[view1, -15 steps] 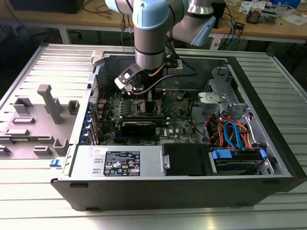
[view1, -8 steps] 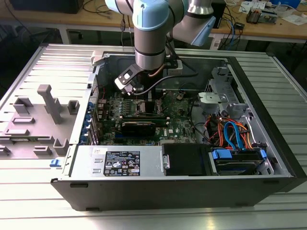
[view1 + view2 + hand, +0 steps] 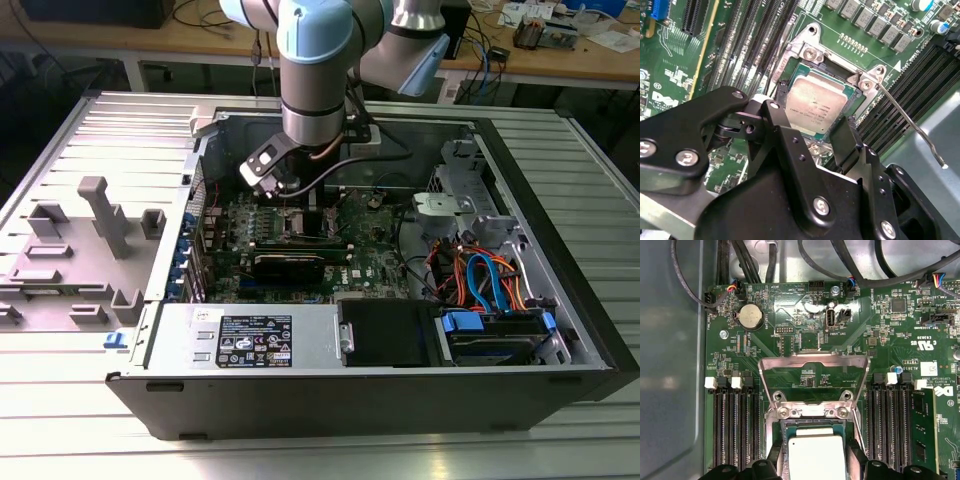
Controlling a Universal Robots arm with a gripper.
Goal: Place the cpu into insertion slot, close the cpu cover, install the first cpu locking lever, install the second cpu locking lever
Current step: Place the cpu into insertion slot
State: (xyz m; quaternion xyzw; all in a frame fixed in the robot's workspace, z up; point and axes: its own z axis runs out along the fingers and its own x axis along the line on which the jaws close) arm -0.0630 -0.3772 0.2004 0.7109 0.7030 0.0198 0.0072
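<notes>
My arm (image 3: 315,70) reaches in from twelve o'clock in the exterior view. The last link points straight down into the open computer case (image 3: 400,385), wrist aimed at the green board (image 3: 880,340). My gripper (image 3: 811,121) hangs low over the insertion slot (image 3: 812,411), and here's the call: the fingers (image 3: 781,120) stand narrowly apart, just wider than the cpu (image 3: 816,457). One sits on each side of it, and in the first wrist view a sliver of socket edge shows between chip and finger. I grip nothing. The cpu lies flat inside the slot, silver top up, square to the rim.

Beyond the slot, the cpu cover (image 3: 815,359) stands raised on its hinge, with the board showing through its window. A locking lever (image 3: 907,122) slants away from the slot's corner, its thin rod crossing the long black memory slots (image 3: 732,425) that flank the socket on both sides.

In the exterior view a grey fixture (image 3: 95,240) sits on the slatted table (image 3: 300,450) at nine o'clock from me. Orange and blue cables (image 3: 480,280) coil at four o'clock.

Now the hidden bits: the picture's bottom edge cuts off the near edge of chip and slot in the first wrist view. In the exterior view my gripper blocks much of the socket.
</notes>
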